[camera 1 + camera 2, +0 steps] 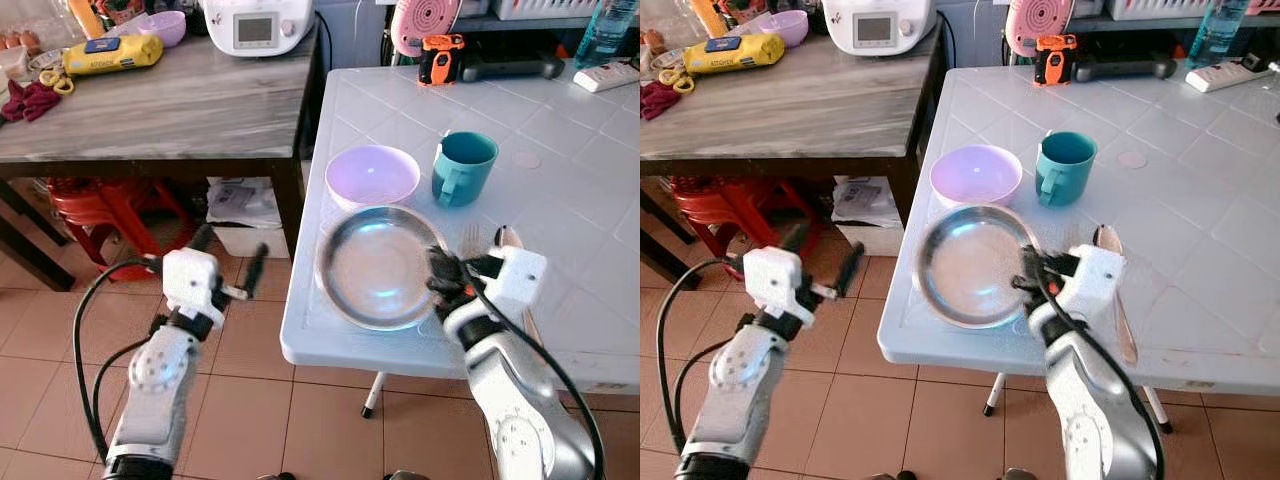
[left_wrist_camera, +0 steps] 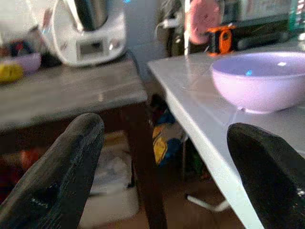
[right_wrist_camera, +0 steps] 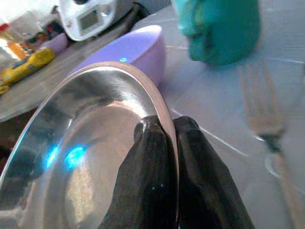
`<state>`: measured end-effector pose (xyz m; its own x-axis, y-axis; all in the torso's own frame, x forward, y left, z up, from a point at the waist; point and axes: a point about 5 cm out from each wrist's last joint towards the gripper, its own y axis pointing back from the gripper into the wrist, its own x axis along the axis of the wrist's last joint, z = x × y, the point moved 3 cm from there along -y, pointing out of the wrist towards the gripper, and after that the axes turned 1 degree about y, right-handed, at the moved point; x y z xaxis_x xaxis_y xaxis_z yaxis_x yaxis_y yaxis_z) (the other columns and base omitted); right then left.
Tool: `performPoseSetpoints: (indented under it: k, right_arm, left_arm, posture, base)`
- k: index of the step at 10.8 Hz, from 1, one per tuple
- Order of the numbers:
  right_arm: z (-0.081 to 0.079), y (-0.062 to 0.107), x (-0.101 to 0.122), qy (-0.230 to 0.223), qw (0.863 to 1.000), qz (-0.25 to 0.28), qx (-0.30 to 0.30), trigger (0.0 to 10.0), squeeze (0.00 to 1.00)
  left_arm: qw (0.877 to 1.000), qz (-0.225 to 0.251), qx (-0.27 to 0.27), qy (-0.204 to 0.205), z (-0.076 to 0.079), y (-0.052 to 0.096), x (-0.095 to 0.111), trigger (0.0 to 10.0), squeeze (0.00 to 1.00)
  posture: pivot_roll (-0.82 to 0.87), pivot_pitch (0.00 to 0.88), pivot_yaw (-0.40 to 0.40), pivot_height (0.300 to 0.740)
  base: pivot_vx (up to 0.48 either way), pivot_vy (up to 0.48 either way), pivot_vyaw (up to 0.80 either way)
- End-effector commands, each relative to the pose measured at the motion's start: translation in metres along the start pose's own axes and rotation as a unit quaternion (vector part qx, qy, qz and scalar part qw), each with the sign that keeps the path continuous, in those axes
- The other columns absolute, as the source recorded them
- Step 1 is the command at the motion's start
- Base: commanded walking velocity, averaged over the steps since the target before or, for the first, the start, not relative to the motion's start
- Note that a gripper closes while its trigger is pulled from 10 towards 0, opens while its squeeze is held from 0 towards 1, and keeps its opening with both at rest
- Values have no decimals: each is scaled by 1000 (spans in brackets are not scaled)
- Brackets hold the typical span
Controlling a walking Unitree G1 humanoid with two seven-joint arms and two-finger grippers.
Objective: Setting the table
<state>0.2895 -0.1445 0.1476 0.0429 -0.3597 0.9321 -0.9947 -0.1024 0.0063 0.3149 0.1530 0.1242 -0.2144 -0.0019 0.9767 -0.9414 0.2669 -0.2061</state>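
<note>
Your right end effector (image 1: 437, 272) pinches the steel plate (image 1: 378, 265) at its rim: rigid, light, slippery; left end effector (image 1: 228, 258) released.

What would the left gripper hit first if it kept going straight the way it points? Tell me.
Probably the edge of the white table. The left gripper, fingers open, sits low beside it over the floor, aimed at the table's edge with the lilac bowl just beyond. Depth is unclear, so it might pass underneath.

No legible text, label or number on anything.
</note>
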Motion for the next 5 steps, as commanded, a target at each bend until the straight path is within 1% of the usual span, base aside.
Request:
performPoseSetpoints:
  k: [1,2,3,4,5]
  right_arm:
    - [-8,3,6,1,1000,18,9,10000,0]
    - [-7,4,5,5,1000,19,7,10000,0]
    - [-6,4,7,11,1000,25,5,10000,0]
    - [-6,4,8,13,999,29,2,10000,0]
    - [-5,3,9,15,999,33,-2,10000,0]
  left_arm:
    - [1000,-10,15,5,-4,2,-2,10000,0]
    - [1000,-12,12,7,1,1,-2,10000,0]
    - [1000,-16,7,7,5,0,-2,10000,0]
    - [1000,-18,8,8,5,-1,-3,10000,0]
    - [1000,-21,8,10,5,-2,-3,10000,0]
  posture:
    - [-91,108,102,740]
    - [-92,107,103,740]
    - [-96,106,106,740]
    - [-97,107,110,740]
    - [-99,108,111,740]
  base:
    - [0,0,0]
    - [0,0,0]
    - [0,0,-438]
    - [0,0,-800]
    - [0,307,-800]
